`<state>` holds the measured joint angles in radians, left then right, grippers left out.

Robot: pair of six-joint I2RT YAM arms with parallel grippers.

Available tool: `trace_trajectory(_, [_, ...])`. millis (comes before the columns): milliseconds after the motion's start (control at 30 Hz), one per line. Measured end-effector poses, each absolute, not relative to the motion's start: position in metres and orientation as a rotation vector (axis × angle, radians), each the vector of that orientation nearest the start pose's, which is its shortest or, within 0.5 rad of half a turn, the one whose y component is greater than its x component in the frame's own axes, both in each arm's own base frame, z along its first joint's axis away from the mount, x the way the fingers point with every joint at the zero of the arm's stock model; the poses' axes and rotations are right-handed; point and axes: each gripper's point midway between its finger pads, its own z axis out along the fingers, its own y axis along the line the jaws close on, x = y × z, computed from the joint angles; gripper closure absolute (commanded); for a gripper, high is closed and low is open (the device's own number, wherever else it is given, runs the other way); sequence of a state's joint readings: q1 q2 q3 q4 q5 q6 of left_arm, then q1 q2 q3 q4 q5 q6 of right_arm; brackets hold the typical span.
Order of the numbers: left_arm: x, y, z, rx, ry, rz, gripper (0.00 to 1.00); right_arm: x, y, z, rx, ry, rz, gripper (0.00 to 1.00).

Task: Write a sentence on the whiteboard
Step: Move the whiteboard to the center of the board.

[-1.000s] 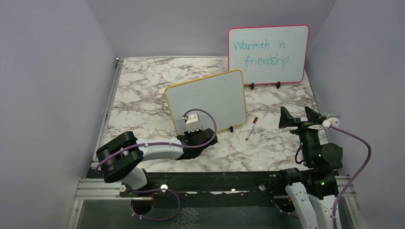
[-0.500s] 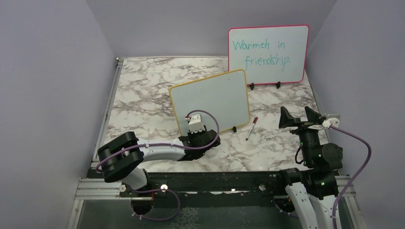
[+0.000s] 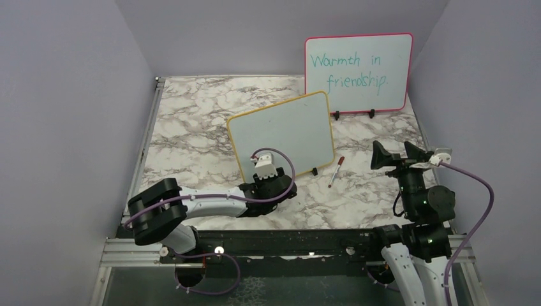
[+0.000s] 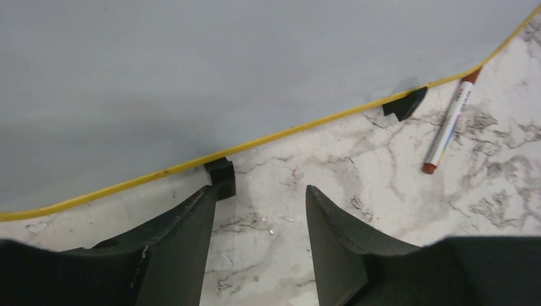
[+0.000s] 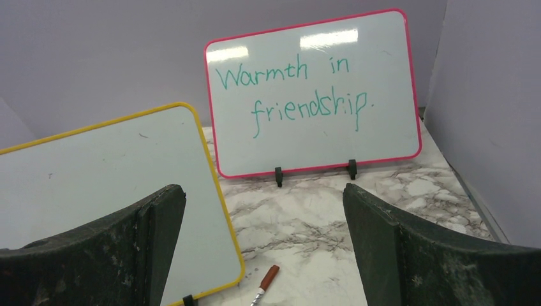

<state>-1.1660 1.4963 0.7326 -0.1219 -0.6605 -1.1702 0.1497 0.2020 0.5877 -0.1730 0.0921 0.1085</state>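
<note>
The whiteboard (image 3: 281, 134) stands blank, directly ahead of the left gripper (image 4: 259, 194), which is part open and empty. The marker (image 3: 336, 171) lies between board and right gripper (image 3: 397, 155), long axis near-to-far. That gripper is wide open and empty, and judged farther.

Two robot arms are seen from above and behind. The left arm (image 3: 204, 203) stretches forward and low from a bent elbow near its base, wrist angled toward the middle. The left gripper (image 4: 258, 191) has its two dark jaws parted, with nothing between them. The right arm (image 3: 426, 204) stands folded upright. The right gripper (image 5: 260, 191) is held high, jaws spread wide and empty.
</note>
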Motion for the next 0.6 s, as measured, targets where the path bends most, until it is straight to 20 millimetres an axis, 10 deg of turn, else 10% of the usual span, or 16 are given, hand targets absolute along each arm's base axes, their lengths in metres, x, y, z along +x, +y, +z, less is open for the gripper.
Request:
trace_trajectory(300, [0.2, -0.301, 0.108, -0.274, 2.198, -0.596, 0.25, 0.25, 0.029, 0.293, 0.121, 1.564, 0.207, 0.0])
trace_trajectory(600, [0.196, -0.263, 0.176, -0.138, 2.067, -0.613, 0.01, 0.271, 0.04, 0.206, 0.22, 1.944, 0.234, 0.0])
